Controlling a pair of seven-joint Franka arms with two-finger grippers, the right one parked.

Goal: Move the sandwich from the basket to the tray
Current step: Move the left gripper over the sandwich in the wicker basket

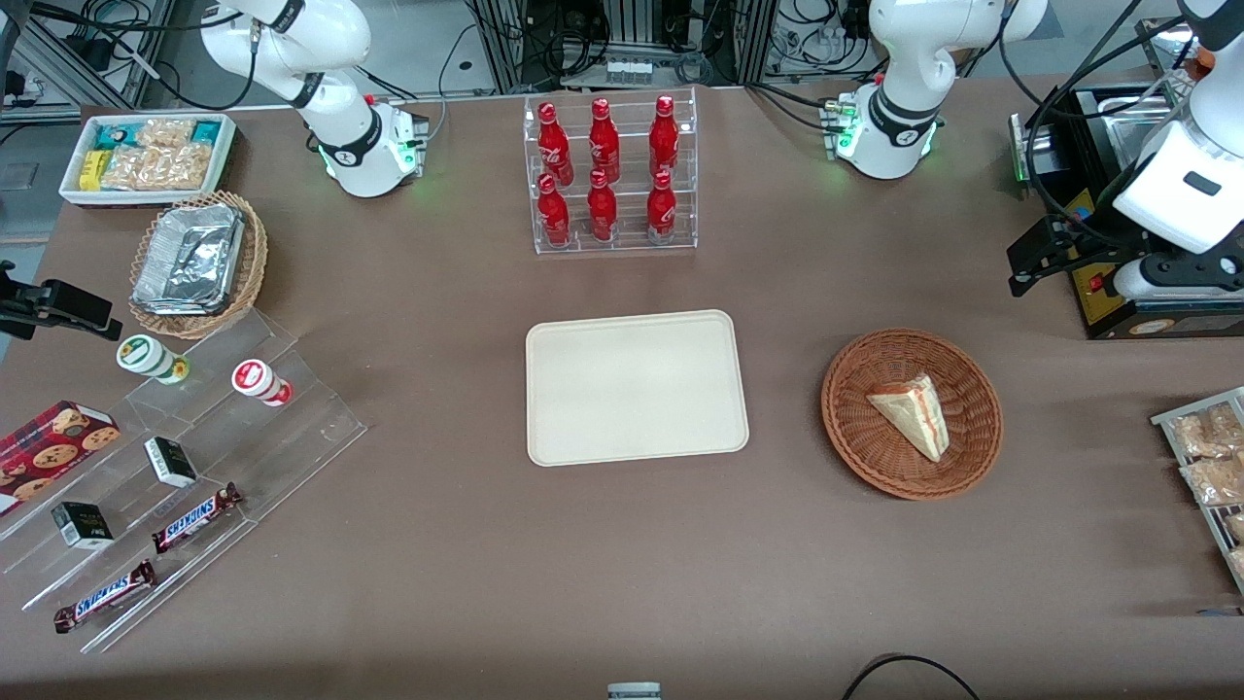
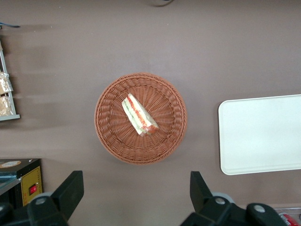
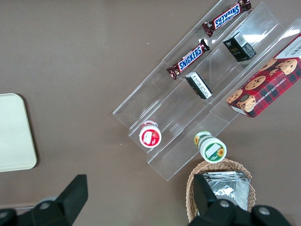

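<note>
Brown table [image 1: 466, 544]; sandwich [image 2: 139, 115] lying in basket [image 2: 108, 136], tray [image 2: 263, 141] beside; gripper [image 2: 134, 188] hovering above, spread wide, holding nothing; descending squarely over wedge's sloped faces advisable

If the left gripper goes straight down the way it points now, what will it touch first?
Probably the sandwich or the basket. The left gripper hangs open high above it, pointing down, and its line seems to land inside the basket, on or near the sandwich. Depth is unclear, so it might clip the rim.

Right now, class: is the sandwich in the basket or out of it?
In: the sandwich lies inside the basket; the open hand hovers above.
</note>
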